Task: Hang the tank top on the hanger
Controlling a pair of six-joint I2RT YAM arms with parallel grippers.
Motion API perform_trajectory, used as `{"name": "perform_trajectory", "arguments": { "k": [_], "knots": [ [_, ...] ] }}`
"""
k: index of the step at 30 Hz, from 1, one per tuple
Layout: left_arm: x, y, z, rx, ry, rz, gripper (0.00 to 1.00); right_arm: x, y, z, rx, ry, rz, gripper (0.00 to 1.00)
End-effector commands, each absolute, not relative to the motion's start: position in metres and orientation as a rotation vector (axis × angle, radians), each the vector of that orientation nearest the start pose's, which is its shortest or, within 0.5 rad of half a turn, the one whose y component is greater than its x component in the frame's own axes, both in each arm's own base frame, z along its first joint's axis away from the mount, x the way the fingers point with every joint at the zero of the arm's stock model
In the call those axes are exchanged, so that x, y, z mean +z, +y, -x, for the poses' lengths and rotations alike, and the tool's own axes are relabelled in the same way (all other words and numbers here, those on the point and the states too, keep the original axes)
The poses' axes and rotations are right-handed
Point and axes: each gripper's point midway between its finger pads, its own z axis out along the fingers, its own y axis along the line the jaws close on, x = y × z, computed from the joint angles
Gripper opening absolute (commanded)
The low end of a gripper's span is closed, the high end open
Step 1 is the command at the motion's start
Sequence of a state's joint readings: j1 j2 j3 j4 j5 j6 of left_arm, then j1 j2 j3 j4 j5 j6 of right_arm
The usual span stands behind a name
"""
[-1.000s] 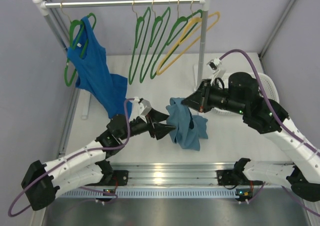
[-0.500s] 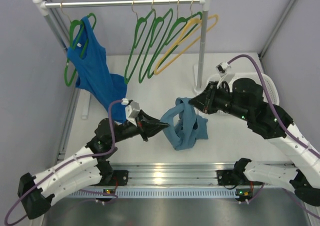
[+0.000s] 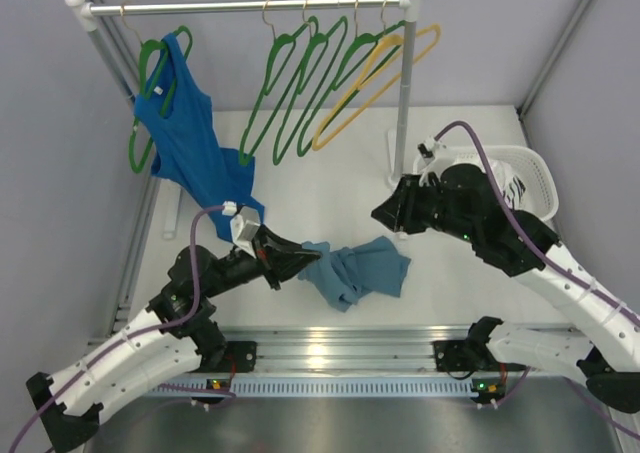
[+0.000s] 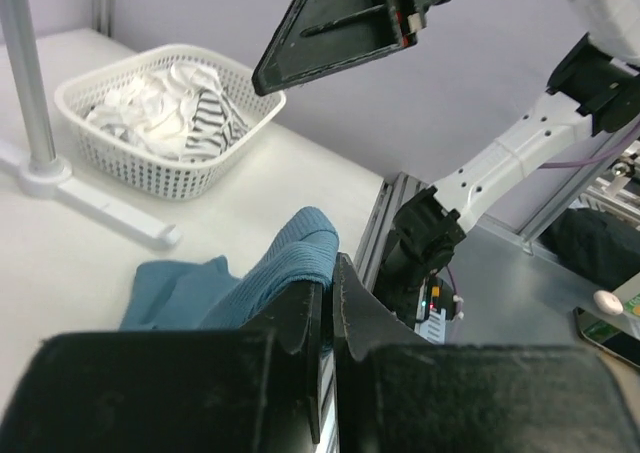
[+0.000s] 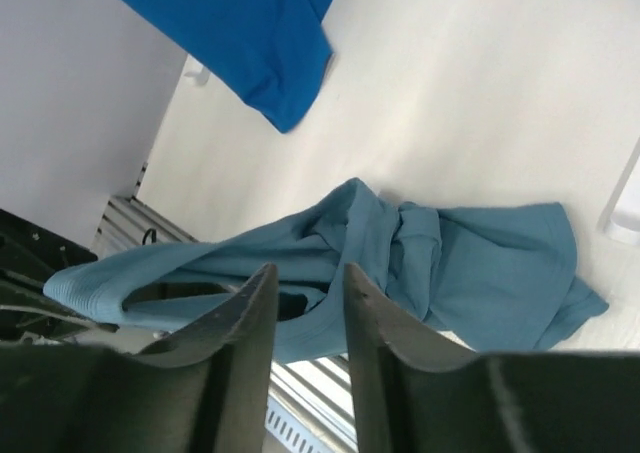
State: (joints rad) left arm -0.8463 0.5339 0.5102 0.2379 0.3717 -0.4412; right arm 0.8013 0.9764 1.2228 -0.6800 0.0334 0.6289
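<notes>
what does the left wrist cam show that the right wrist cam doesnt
Only the left wrist view: the white basket holding the striped cloth, the rack pole, and the left gripper shut on the tank top. Only the right wrist view: the royal-blue top and the right gripper, jaws apart, holding nothing. Both: the tank top, crumpled on the table.

My left arm lies low, reaching from its base at the near left toward the middle, its hand point(image 3: 299, 265) pinched shut on an edge of the tank top point(image 3: 360, 273). My right arm arches up and bends leftward, its hand point(image 3: 384, 214) held high, fingers slightly parted.
</notes>
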Motion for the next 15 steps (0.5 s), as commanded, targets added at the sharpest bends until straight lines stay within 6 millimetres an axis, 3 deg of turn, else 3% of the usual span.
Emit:
{"name": "perform_trajectory", "arguments": {
  "k": [1, 2, 4, 5, 6, 7, 8, 9, 10, 12, 13, 15],
  "knots": [
    [0.323, -0.254, -0.124, -1.267, 1.423, -0.623, 0.0, 0.314, 0.245, -0.201, 0.911, 2.076, 0.234, 0.35],
    [0.315, -0.254, -0.123, -1.264, 1.461, -0.629, 0.0, 0.291, 0.248, -0.199, 0.91, 2.121, 0.263, 0.37],
    [0.292, -0.251, -0.126, -1.26, 1.565, -0.583, 0.0, 0.273, 0.259, -0.193, 0.962, 2.137, 0.325, 0.41],
    [0.282, -0.246, -0.125, -1.256, 1.606, -0.552, 0.0, 0.246, 0.26, -0.19, 0.956, 2.186, 0.339, 0.43],
    [0.273, -0.243, -0.128, -1.256, 1.65, -0.481, 0.0, 0.243, 0.266, -0.192, 0.986, 2.157, 0.347, 0.45],
    [0.249, -0.238, -0.13, -1.235, 1.726, -0.44, 0.0, 0.231, 0.268, -0.193, 0.985, 2.17, 0.348, 0.48],
    [0.245, -0.231, -0.13, -1.229, 1.741, -0.387, 0.0, 0.211, 0.267, -0.192, 0.969, 2.203, 0.349, 0.49],
    [0.234, -0.226, -0.131, -1.228, 1.796, -0.305, 0.0, 0.208, 0.27, -0.197, 0.967, 2.189, 0.355, 0.5],
    [0.212, -0.216, -0.133, -1.179, 1.866, -0.233, 0.0, 0.191, 0.273, -0.199, 0.941, 2.227, 0.371, 0.5],
    [0.192, -0.208, -0.131, -1.186, 1.96, -0.096, 0.0, 0.179, 0.276, -0.205, 0.883, 2.25, 0.395, 0.49],
    [0.171, -0.199, -0.129, -1.143, 2.036, -0.029, 0.0, 0.171, 0.283, -0.209, 0.855, 2.27, 0.416, 0.49],
    [0.149, -0.194, -0.124, -1.161, 2.125, 0.098, 0.0, 0.155, 0.291, -0.213, 0.773, 2.291, 0.466, 0.49]
  ]
}}
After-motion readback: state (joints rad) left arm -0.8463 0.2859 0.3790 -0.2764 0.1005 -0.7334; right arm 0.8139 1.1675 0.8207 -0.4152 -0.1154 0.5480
